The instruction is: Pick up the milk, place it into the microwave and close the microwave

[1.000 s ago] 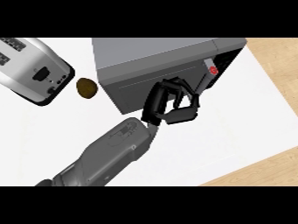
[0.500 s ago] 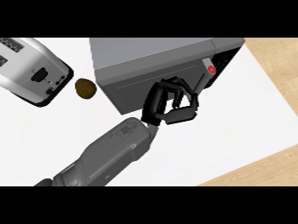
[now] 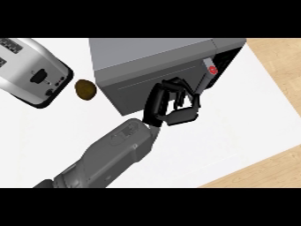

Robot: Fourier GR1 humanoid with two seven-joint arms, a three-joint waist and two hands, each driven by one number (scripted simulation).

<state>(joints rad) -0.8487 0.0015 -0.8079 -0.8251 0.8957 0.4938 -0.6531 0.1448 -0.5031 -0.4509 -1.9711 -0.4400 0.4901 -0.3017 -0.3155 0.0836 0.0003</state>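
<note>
Although no milk shows anywhere on the counter, so it may already sit inside the microwave (image 3: 152, 59), I'd judge a carton light, stiff-sided and best taken round its middle. One hand (image 3: 173, 102), which side I can't tell, reaches from a grey forearm with fingers curled empty against the door (image 3: 156, 86), which looks almost shut. A toaster (image 3: 24, 70) and a brown object (image 3: 85, 89) lie left.

A: What lies toward 10 o'clock?
B: A silver toaster (image 3: 24, 71), slots upward, on the white tabletop (image 3: 244, 119).
A: Anything near it?
B: A brown oval object (image 3: 85, 89), just beside its 3 o'clock side.
</note>
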